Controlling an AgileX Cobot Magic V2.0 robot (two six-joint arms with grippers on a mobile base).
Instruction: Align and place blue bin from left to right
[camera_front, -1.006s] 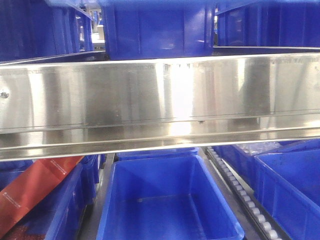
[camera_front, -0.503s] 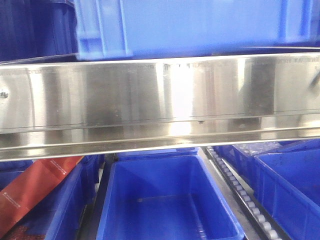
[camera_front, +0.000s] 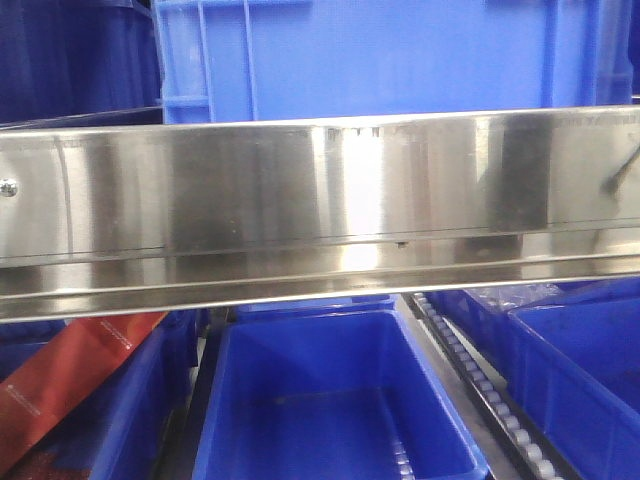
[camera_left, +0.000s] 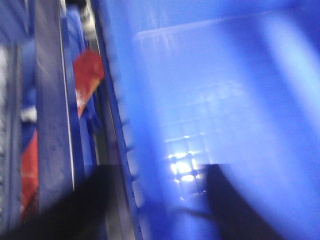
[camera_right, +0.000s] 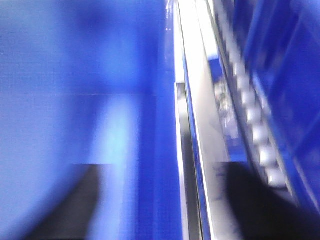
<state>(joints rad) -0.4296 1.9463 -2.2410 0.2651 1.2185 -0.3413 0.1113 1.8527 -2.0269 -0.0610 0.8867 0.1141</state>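
Overhead: blue bin (camera_front: 400, 55) fills the top of the front view, above and behind the steel rail (camera_front: 320, 210) — its lower edge is hidden by the rail.
Below rail: open bin (camera_front: 335, 400) in the middle, roller track (camera_front: 480, 385) to its right, red bag (camera_front: 60, 375) at far left.
Left pincer (camera_left: 155, 200): blurred dark fingers straddle the bin's wall — grip cannot be told.
Right pincer (camera_right: 165, 200): dark fingers either side of the bin's rim, too blurred to judge.
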